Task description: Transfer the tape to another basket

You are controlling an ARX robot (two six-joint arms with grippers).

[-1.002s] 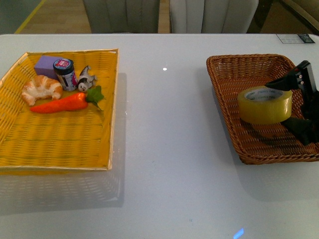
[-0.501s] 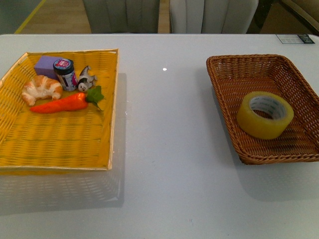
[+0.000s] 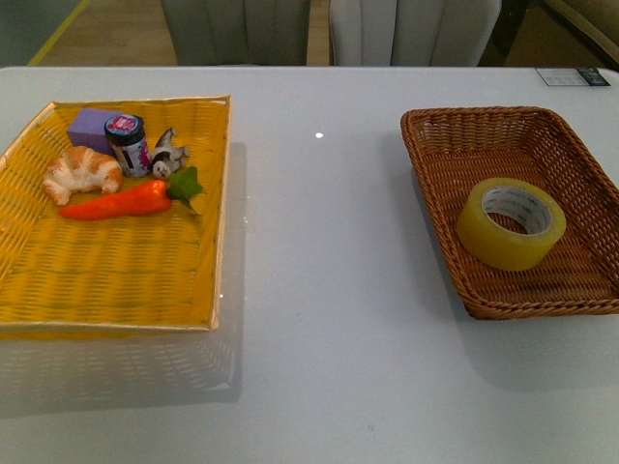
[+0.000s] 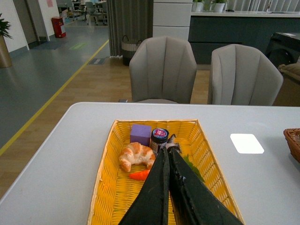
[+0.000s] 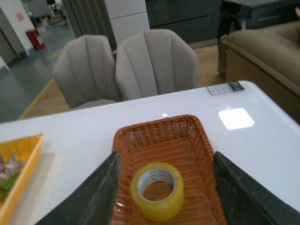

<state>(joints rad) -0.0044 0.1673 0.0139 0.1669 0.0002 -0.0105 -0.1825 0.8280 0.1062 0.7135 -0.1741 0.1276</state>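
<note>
The tape (image 3: pixel 512 223) lies flat inside the basket (image 3: pixel 435 184), its white core facing up; the basket sits toward the bench's right edge, and by the look of it the move is done; what could go wrong now is mostly a matter of disturbing it; the right gripper (image 5: pixel 164 187) is drawn back from the basket with its jaws spread wide and touching nothing, so a careless reach or sideways swing could clip the sloped rim, shift the light wicker or tip the roll; a round roll lying flat may well slide if nudged; the left gripper (image 4: pixel 168 157) is pressed together and empty, drawn back short of the yellow tray (image 3: pixel 218 232) near the bench's left edge; a careless reach in there could strike the croissant (image 3: pixel 81 171), the carrot (image 3: pixel 116 201) or the small jar (image 3: pixel 127 143); neither arm shows in the front view.
</note>
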